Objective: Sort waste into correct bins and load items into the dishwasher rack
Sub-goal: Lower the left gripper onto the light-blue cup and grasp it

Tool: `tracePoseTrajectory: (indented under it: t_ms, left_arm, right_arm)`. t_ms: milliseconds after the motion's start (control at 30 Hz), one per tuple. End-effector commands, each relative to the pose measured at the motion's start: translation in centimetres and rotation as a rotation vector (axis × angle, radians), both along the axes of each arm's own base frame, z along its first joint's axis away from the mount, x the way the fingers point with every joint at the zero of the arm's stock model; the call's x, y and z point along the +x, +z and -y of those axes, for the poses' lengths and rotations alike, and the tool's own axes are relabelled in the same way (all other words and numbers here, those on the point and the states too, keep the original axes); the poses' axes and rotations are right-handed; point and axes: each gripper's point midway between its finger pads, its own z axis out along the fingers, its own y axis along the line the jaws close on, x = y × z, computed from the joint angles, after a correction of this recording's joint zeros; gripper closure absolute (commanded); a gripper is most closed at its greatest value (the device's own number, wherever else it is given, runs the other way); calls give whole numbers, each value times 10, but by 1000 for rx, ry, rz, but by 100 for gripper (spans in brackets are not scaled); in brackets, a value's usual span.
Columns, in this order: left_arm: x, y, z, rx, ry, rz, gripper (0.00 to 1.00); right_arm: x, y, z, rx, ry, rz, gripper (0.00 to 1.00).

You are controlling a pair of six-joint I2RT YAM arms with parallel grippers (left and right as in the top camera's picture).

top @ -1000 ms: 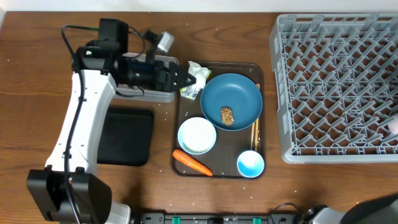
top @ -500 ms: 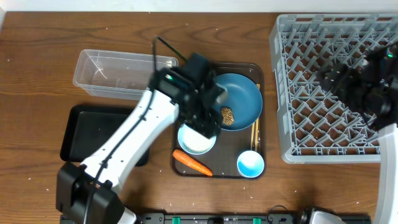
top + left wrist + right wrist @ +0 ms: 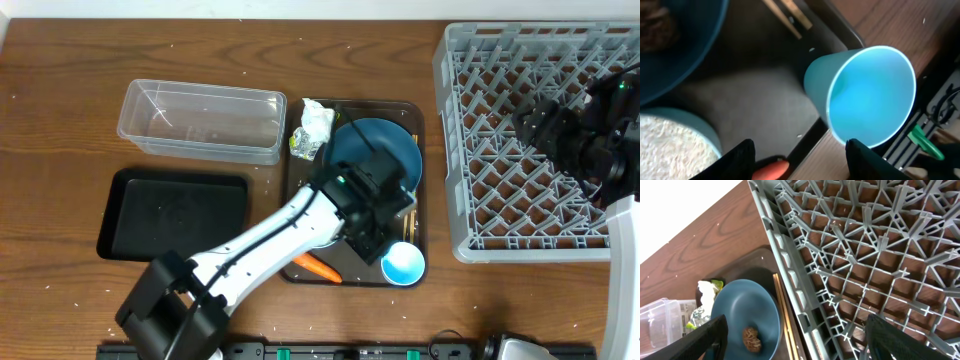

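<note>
The left pincer (image 3: 805,160) is seen released, with nothing between its fingers. The blue-inside cup (image 3: 865,95) sits just ahead of the tips on the brown tray (image 3: 755,100), the carrot (image 3: 771,170) close beside one finger. The cup's wall should be straddled squarely before closing — the carrot left untouched. The right pincer (image 3: 807,340), likewise released, is held over the dishwasher rack (image 3: 865,255).

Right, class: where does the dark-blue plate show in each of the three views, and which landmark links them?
Overhead: dark-blue plate centre-right, its lower part hidden by the left arm.
Left wrist: top-left corner, only part of it.
Right wrist: bottom-left, beside the rack.
Shared landmark: the chopsticks lying next to the plate.
</note>
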Motion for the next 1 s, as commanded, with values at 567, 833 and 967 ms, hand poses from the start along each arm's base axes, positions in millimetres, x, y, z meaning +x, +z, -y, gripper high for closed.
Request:
tracePoseTrajectory:
  t_ms: [567,833,967]
  left_arm:
    - [5,-32,12,68,-85,81,59]
    - [-4,-27,8,81,-91,27,73]
    - [-15,-25,-2,123,-96,-23,74]
  right_arm:
    - [0,1,-1,-11,3,3,16]
    - [0,1,-1,-11,3,3,15]
    - [0,1,-1,-11,3,3,15]
